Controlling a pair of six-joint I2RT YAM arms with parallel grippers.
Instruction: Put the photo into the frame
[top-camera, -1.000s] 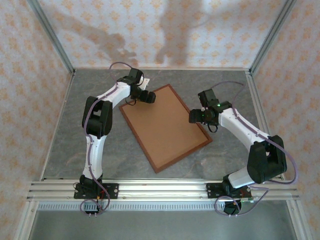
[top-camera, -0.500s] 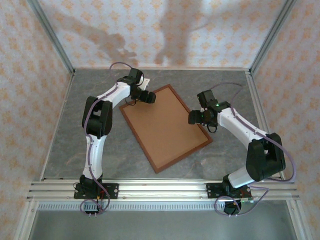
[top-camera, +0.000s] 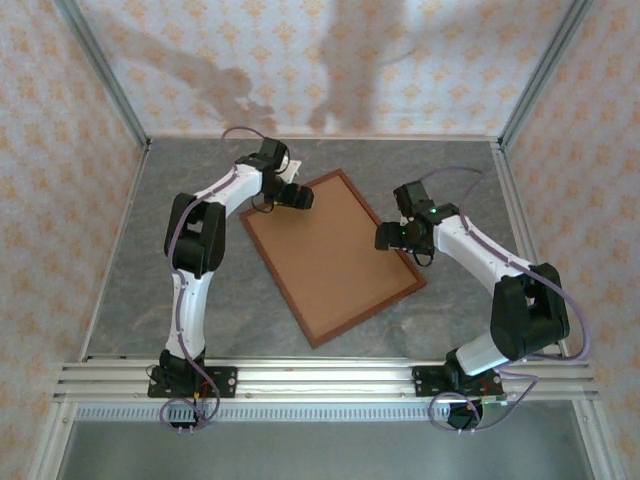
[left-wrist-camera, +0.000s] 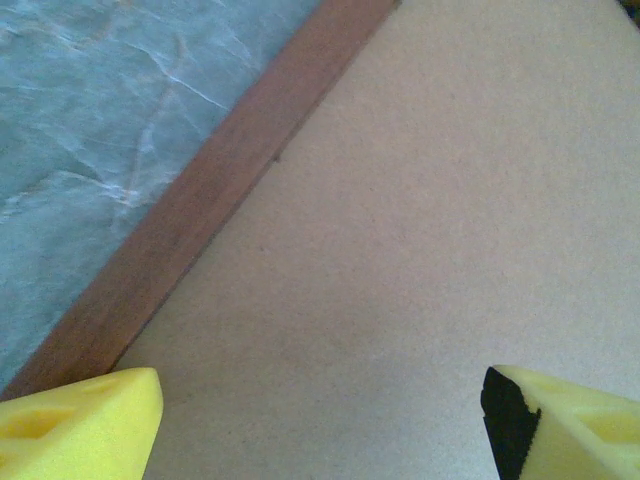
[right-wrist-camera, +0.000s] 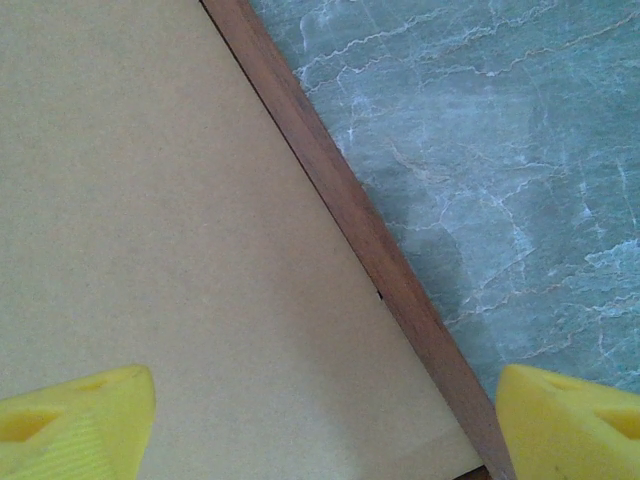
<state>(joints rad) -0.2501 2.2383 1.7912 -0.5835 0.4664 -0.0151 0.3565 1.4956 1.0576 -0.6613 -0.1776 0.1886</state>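
Two wide-open pincers hang over one thing: the large rectangular frame of thin reddish-brown wooden moulding (top-camera: 277, 281). It lies flat at the middle of the grey marbled table (top-camera: 450, 330), its long sides running from 11 to 5 o'clock in the top view; a plain brown board panel (top-camera: 330, 258) fills it edge to edge; whether the photo lies beneath that panel cannot be told. The left pincer (top-camera: 300, 197) is at the frame's 11 o'clock end, its yellow fingers (left-wrist-camera: 80, 420) spread wide and holding nothing, one by the moulding and one over the panel; the right pincer (top-camera: 383, 236) is at about 2 o'clock on the long edge, equally wide and empty, the moulding passing between its fingers; whether either touches the wood I cannot say.

The step in hand looks like seating or checking the panel in the frame; to do it well, press on the panel just inside the moulding, both arms together and evenly, so the frame neither skates nor tips; keep the fingertips off the rim itself.
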